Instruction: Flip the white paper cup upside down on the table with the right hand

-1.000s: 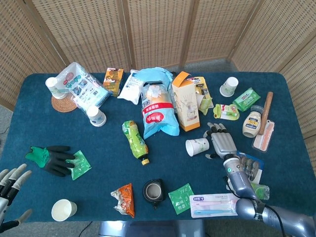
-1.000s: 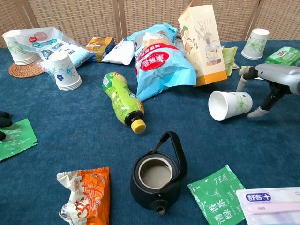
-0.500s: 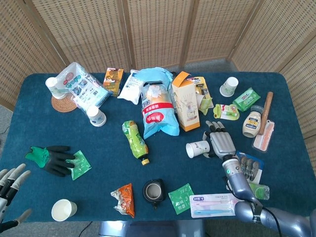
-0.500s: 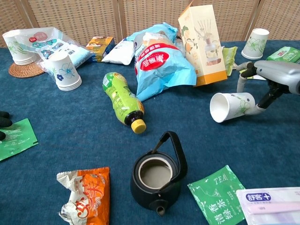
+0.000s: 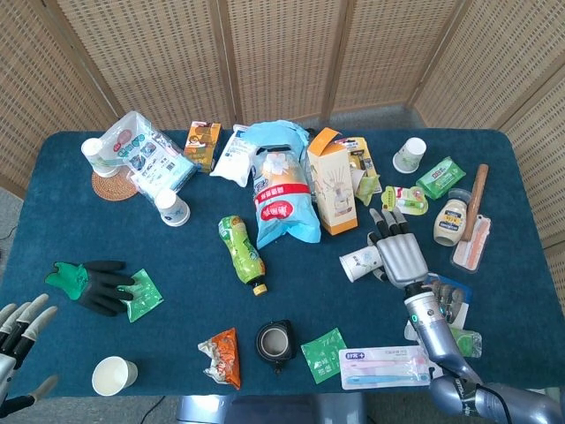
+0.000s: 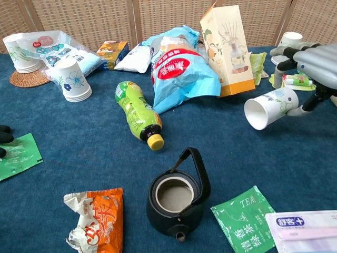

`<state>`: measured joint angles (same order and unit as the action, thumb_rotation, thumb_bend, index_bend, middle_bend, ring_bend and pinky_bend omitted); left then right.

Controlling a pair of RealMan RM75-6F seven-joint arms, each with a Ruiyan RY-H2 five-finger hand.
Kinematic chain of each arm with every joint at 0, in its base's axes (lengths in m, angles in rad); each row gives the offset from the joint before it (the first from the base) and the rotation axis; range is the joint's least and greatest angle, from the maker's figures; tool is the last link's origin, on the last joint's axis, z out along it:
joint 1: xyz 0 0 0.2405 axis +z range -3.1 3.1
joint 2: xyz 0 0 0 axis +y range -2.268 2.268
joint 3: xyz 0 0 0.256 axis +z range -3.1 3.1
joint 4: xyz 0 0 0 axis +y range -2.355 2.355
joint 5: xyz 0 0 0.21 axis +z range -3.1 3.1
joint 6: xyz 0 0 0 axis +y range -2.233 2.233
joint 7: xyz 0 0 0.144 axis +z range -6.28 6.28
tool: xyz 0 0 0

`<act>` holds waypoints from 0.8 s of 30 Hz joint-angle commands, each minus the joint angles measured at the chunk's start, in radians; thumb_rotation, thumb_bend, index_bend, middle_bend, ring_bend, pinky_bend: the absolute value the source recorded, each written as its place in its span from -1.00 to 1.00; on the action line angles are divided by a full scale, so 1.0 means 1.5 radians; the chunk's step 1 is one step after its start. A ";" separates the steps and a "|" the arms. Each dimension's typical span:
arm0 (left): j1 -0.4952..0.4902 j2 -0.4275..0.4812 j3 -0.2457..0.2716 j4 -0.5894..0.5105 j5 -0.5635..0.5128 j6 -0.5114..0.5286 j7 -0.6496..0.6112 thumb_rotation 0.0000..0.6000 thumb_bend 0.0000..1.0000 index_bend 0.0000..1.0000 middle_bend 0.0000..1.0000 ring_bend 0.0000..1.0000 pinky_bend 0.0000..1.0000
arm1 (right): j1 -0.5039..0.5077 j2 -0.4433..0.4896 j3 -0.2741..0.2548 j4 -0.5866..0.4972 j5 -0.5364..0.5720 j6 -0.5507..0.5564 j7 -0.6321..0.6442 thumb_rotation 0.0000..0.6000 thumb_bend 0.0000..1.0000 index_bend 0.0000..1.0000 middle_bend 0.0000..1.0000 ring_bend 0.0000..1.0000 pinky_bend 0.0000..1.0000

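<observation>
The left hand [image 5: 19,329] was seen at the table's near-left corner, fingers apart and holding nothing, well apart from the work. Right of the black teapot [image 6: 175,199], the white paper cup [image 6: 269,106] was held off the table [image 6: 79,137] on its side, mouth pointing left, base gripped by the right hand [image 6: 316,66], its fingers closed round it from the right.
</observation>
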<state>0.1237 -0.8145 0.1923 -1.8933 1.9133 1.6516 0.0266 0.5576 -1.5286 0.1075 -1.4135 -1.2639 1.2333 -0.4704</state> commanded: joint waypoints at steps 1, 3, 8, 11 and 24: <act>0.000 0.000 0.000 0.000 0.000 0.000 -0.001 1.00 -0.46 -1.00 -1.00 -1.00 -1.00 | -0.004 -0.014 -0.008 0.024 -0.029 0.023 -0.025 1.00 -0.48 -0.01 -1.00 -1.00 -1.00; 0.000 0.001 0.000 0.000 -0.001 0.001 -0.003 1.00 -0.46 -1.00 -1.00 -1.00 -1.00 | -0.006 -0.026 -0.013 0.044 -0.050 0.039 -0.042 1.00 -0.47 -0.01 -1.00 -1.00 -1.00; -0.001 0.002 0.000 0.001 -0.001 0.001 -0.005 1.00 -0.46 -1.00 -1.00 -1.00 -1.00 | -0.008 -0.052 -0.017 0.082 -0.079 0.057 -0.068 1.00 -0.47 -0.01 -1.00 -1.00 -1.00; -0.001 0.002 0.000 0.001 -0.001 0.001 -0.006 1.00 -0.46 -1.00 -1.00 -1.00 -1.00 | -0.007 -0.065 -0.020 0.104 -0.100 0.069 -0.092 1.00 -0.47 -0.01 -1.00 -1.00 -1.00; -0.001 0.003 0.001 0.002 0.001 0.003 -0.011 1.00 -0.46 -1.00 -1.00 -1.00 -1.00 | -0.009 -0.126 -0.018 0.202 -0.163 0.120 -0.160 1.00 -0.44 -0.01 -1.00 -1.00 -1.00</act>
<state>0.1227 -0.8098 0.1935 -1.8899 1.9149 1.6563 0.0107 0.5458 -1.7052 0.0799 -1.1263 -1.4972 1.4026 -0.7029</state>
